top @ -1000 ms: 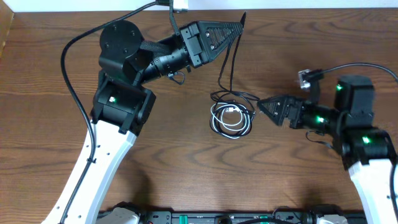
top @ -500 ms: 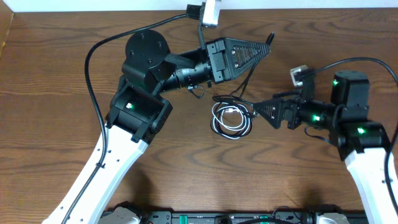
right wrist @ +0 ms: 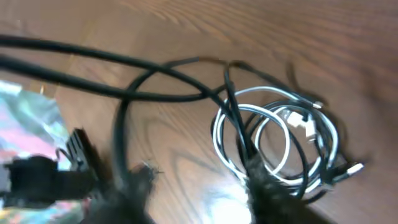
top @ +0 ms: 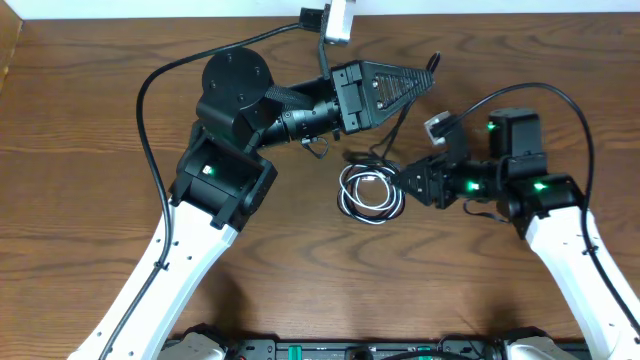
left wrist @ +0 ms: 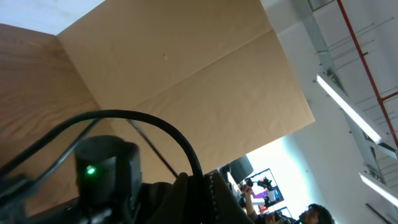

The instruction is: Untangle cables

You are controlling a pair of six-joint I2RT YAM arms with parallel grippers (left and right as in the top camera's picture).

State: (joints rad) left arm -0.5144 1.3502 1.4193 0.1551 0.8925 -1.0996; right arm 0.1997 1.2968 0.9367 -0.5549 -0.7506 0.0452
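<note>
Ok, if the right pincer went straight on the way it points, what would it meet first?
Probably the coiled cables, lying just ahead of the right pincer, though its height above them is unclear.

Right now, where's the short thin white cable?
Overhead view: the thin white cable lies coiled with the thin black cables at the centre of the wooden table, just in front of the right gripper and below the left gripper.
</note>
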